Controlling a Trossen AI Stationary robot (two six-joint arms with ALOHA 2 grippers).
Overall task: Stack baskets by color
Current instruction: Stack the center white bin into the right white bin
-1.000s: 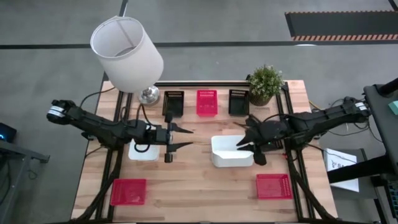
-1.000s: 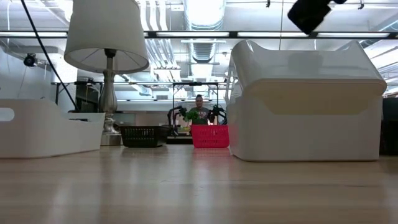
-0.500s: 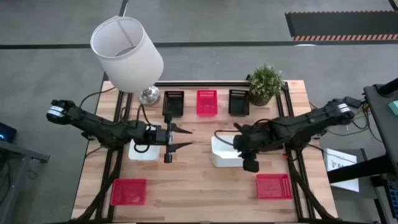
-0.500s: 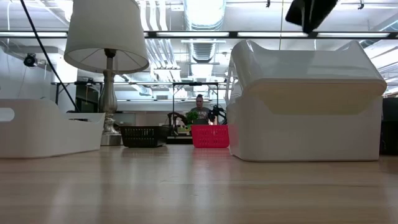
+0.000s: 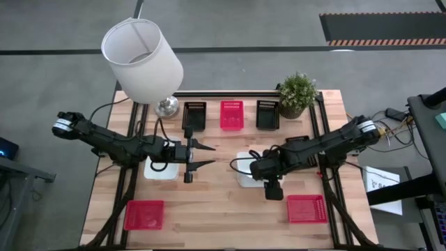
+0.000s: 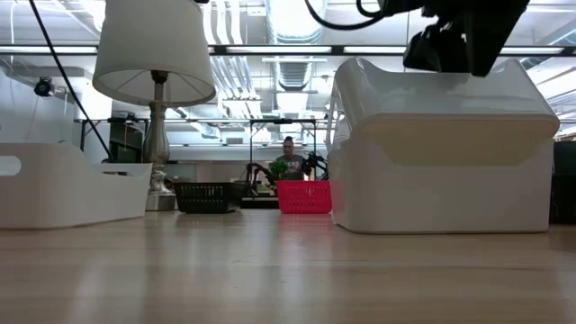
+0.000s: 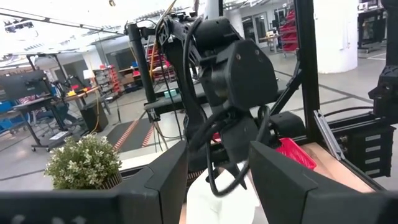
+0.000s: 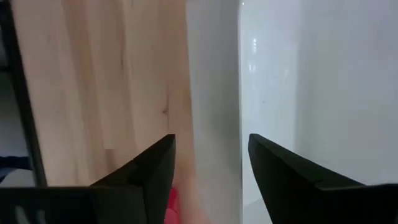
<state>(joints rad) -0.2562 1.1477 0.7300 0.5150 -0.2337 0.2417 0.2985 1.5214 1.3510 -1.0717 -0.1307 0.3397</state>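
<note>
Carrying everything, the wooden table (image 5: 209,209) has a big white lampshade (image 5: 142,59) over its far left corner and a potted plant (image 5: 297,92) at the far right. Two white baskets sit mid-table: one (image 5: 160,170) under the left arm, the other (image 5: 245,172) just right of centre. The right gripper (image 8: 208,171) hangs over this one's wall, fingers spread wide, one on each side of the rim — gripping nothing. The left gripper (image 5: 202,155) hovers left of centre, fingers apart and empty. Along the far edge stand a black basket (image 5: 194,116), a red basket (image 5: 231,114) and another black one (image 5: 267,113). Two more red baskets lie near the front edge — left (image 5: 144,215) and right (image 5: 306,208).
</note>
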